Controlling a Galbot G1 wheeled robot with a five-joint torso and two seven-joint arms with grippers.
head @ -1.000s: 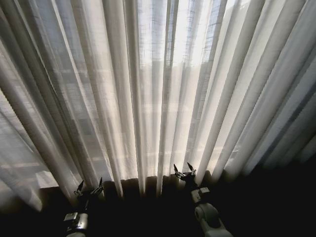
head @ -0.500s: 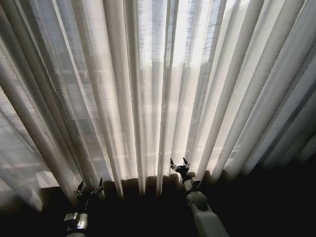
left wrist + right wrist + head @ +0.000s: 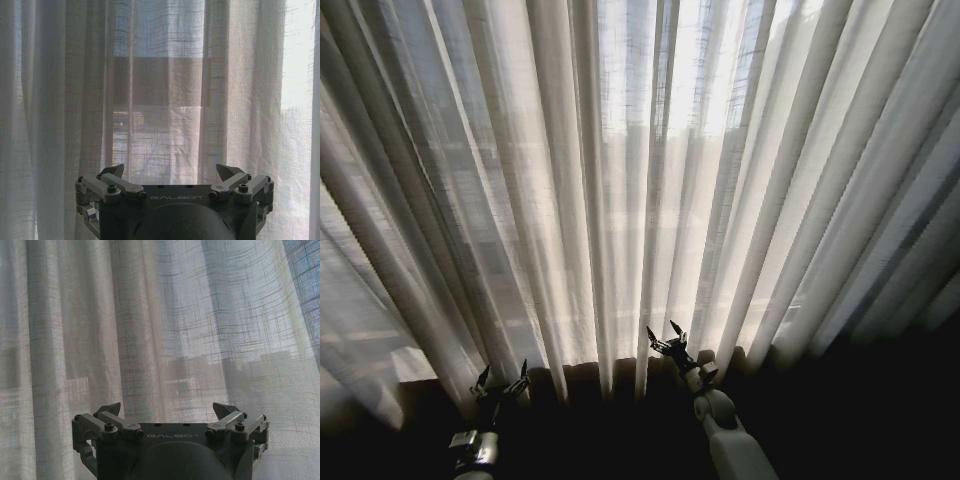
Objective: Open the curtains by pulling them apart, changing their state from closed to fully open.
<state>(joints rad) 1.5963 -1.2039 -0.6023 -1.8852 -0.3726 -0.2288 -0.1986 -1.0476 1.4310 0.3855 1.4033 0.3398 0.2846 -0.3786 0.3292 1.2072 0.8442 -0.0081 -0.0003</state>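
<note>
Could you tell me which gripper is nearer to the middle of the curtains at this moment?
The right gripper, open, is just below the central pleats of the curtains. The left gripper, open, sits lower and off to the left.

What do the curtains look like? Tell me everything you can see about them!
The curtains are tall, sheer, white-to-cream fabric hanging in long vertical pleats. Daylight shines through, and blurry building shapes show behind the weave. They are closed, covering the window from side to side, with no gap. Their bottom edges hang above a dark strip. The right gripper, open, points at the middle folds; the left gripper, open, sits lower left. Whether either touches the fabric cannot be told.
</note>
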